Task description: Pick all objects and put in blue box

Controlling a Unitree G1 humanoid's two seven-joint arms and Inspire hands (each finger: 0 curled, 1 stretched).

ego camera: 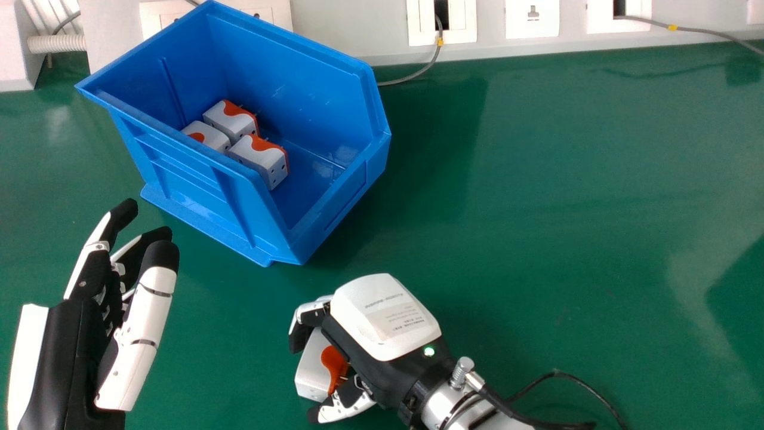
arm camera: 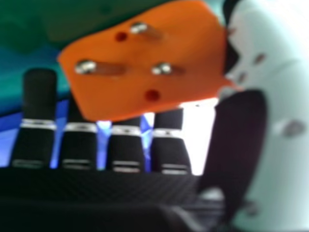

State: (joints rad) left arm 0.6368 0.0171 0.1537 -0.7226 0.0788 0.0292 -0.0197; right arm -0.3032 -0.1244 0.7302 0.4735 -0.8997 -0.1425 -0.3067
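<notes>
In the head view, my right hand (ego camera: 385,334) is low at the centre, curled round a white and orange plug adapter (ego camera: 313,369) between its fingers and thumb. The adapter's orange face (arm camera: 188,53), with its metal pins, faces the camera in the right hand view, beside the thumb of my right hand (arm camera: 277,130). Up and to the left of that hand stands the blue box (ego camera: 334,221), holding several white and orange adapters (ego camera: 258,156). My left hand (ego camera: 71,352) is at the lower left with relaxed, slightly bent fingers and nothing in it.
The green table (ego camera: 567,209) extends to the right of the box. Behind it runs a wall strip with sockets (ego camera: 531,18) and grey cables (ego camera: 418,73). A black cable (ego camera: 588,388) trails from the right wrist across the lower right.
</notes>
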